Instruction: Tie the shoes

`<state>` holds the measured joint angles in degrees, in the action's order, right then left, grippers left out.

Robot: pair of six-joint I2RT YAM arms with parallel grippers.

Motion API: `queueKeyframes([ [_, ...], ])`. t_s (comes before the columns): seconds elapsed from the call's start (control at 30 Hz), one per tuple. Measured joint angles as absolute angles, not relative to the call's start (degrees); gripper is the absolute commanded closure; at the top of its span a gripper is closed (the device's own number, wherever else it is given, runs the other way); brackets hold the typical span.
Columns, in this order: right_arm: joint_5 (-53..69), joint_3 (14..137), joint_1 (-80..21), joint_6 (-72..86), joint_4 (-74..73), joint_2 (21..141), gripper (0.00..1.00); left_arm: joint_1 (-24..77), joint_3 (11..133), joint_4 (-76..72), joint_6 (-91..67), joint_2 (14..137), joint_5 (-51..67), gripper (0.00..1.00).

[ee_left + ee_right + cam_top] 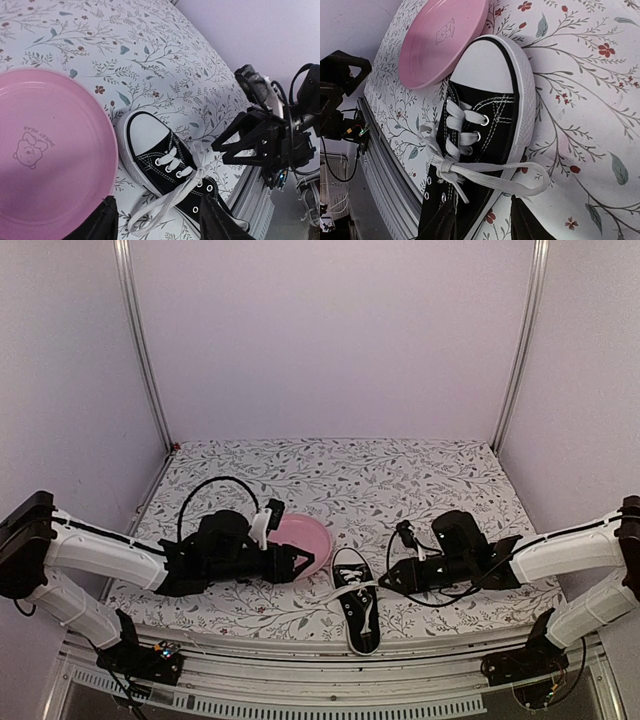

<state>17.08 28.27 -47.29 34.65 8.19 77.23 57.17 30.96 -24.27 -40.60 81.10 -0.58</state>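
The black sneaker (357, 605) with white toe cap lies near the table's front edge, toe pointing away. Its white laces meet in a knot (445, 167), with a loop out to each side. One loop (150, 210) lies on the cloth just ahead of my left gripper (160, 227), which is open and empty. The other loop (520, 182) lies just ahead of my right gripper (482, 225), also open and empty. In the top view the left gripper (305, 562) and right gripper (385, 580) flank the shoe.
A pink plate (300, 540) sits against the shoe's toe on the left, under the left gripper. The floral cloth (350, 480) covers the table. The metal front rail (330, 660) runs just behind the shoe's heel.
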Motion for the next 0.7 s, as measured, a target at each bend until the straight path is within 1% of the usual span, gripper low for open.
queueKeyframes([
  [0.2, 19.4, 30.3, -50.0, 35.3, 10.5, 83.3, 0.63, 58.5, 35.0, -24.4, -36.2, 83.9, 0.6, 0.46],
  [0.5, 19.9, 30.9, -50.3, 36.1, 12.8, 84.6, 0.67, 59.4, 35.4, -24.3, -35.6, 86.0, 1.1, 0.48],
  [0.63, 19.8, 31.3, -50.3, 36.2, 13.0, 85.1, 0.71, 59.4, 35.4, -24.3, -35.6, 86.0, 1.1, 0.48],
  [0.7, 19.7, 31.4, -50.2, 36.2, 13.2, 85.3, 0.76, 59.4, 35.4, -24.3, -35.6, 86.0, 1.1, 0.48],
])
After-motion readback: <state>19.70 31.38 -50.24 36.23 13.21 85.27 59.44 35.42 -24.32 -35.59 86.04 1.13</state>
